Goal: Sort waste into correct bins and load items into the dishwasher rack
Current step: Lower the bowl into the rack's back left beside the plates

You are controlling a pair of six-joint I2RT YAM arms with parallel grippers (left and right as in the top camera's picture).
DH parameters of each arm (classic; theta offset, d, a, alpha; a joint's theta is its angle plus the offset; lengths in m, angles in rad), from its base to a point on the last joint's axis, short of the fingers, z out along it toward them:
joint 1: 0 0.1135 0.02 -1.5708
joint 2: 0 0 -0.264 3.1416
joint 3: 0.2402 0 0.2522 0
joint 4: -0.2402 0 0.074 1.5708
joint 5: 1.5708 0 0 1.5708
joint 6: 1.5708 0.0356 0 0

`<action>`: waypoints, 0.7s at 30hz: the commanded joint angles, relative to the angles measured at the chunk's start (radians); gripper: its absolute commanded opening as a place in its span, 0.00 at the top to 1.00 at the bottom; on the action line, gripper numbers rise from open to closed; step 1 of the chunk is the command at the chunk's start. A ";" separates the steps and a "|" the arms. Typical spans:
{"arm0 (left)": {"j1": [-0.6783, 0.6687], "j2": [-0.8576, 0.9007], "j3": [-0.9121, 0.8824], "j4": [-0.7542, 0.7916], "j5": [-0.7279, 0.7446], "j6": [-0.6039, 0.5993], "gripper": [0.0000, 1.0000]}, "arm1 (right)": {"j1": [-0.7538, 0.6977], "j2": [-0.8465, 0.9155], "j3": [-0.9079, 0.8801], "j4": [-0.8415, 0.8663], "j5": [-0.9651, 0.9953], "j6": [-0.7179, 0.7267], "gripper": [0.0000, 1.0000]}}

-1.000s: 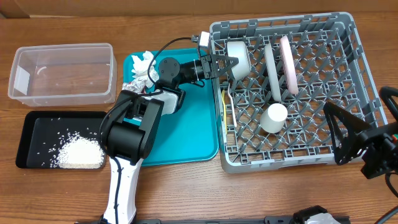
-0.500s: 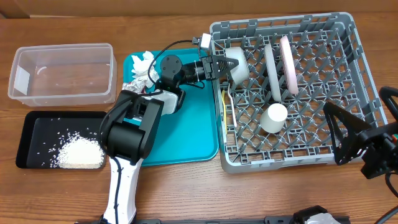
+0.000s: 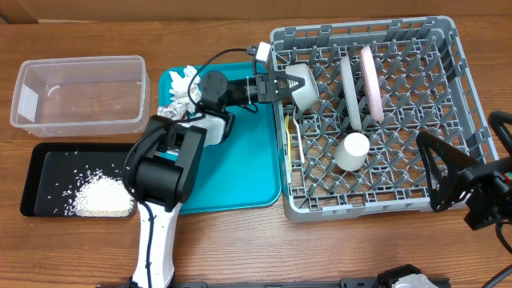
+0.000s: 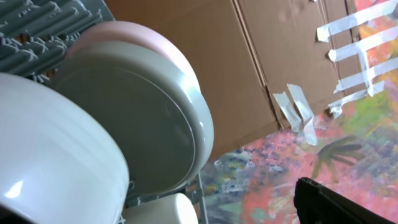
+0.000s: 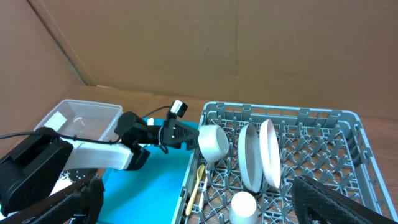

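The small grey bowl (image 3: 302, 83) leans on its side among the pegs at the top left of the dishwasher rack (image 3: 376, 204). My left gripper (image 3: 279, 83) is open right at its rim. In the left wrist view the bowl (image 4: 56, 149) fills the left, with one dark finger (image 4: 339, 204) at the bottom right. Behind it stand the pale grey plate (image 3: 350, 92) and the pink plate (image 3: 370, 70). The white cup (image 3: 352, 150) and the yellow utensil (image 3: 289, 138) lie in the rack. My right gripper (image 3: 450, 182) hangs open at the rack's lower right corner, holding nothing.
The teal tray (image 3: 240, 168) lies left of the rack, with tissue (image 3: 184, 80) and foil (image 3: 171, 109) at its top left corner. The clear tub (image 3: 80, 94) sits at the far left. Below it the black tray (image 3: 48, 172) holds rice (image 3: 100, 196).
My left gripper went from shut to open and let go of the bowl, which now rests in the rack. The left arm drew back slightly to the left. The right arm stayed still.
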 commanded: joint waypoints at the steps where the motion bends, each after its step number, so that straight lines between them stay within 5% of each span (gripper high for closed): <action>1: 0.027 0.011 0.001 0.039 0.040 -0.104 0.00 | 0.002 0.000 0.000 0.005 0.010 0.004 0.00; 21: 0.050 -0.023 0.001 -0.148 0.129 -0.108 0.00 | 0.002 0.000 0.000 0.005 0.010 0.004 0.00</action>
